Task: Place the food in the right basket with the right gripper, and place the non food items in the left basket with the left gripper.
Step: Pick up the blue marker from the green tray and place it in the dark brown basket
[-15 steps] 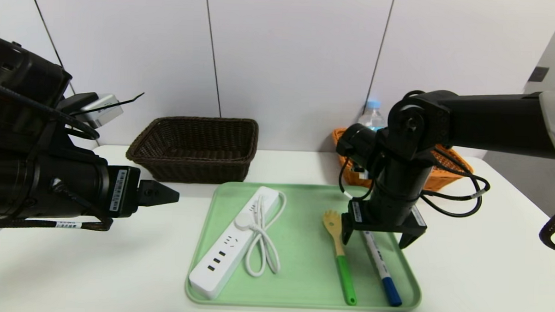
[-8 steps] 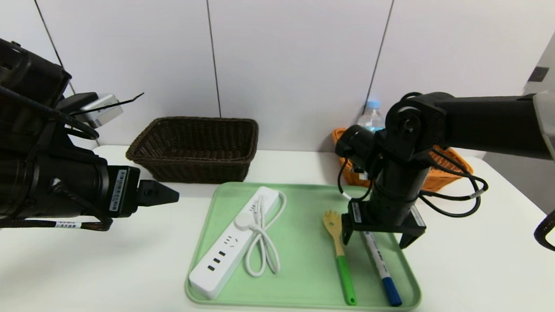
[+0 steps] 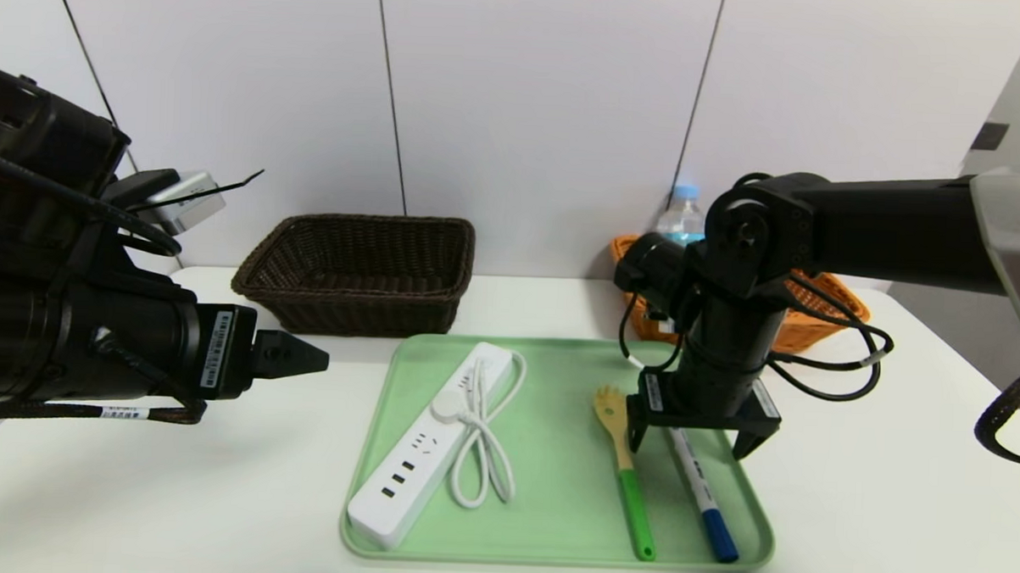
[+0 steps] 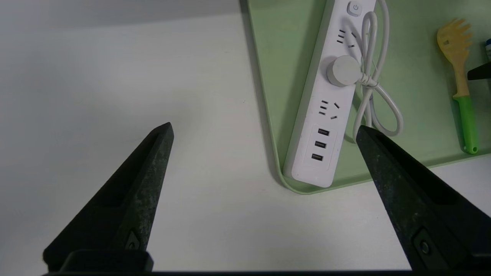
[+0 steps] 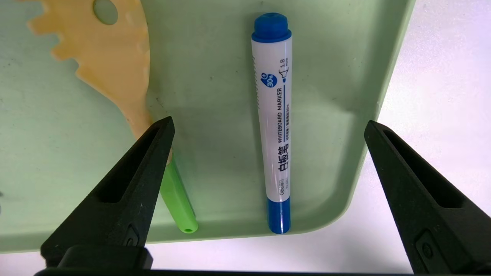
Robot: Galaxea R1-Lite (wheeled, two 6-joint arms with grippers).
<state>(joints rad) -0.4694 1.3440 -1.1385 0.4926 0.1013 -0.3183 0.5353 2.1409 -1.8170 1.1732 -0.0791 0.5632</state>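
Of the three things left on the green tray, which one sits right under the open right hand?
The white marker with the blue cap, by the tray's right edge. The right hand hangs over it; the pasta spoon lies just beside it, the power strip across the tray.

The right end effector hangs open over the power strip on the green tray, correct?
Not quite. The right end effector hangs open over the marker, beside the pasta spoon, as the right wrist view shows. The power strip lies across the green tray.
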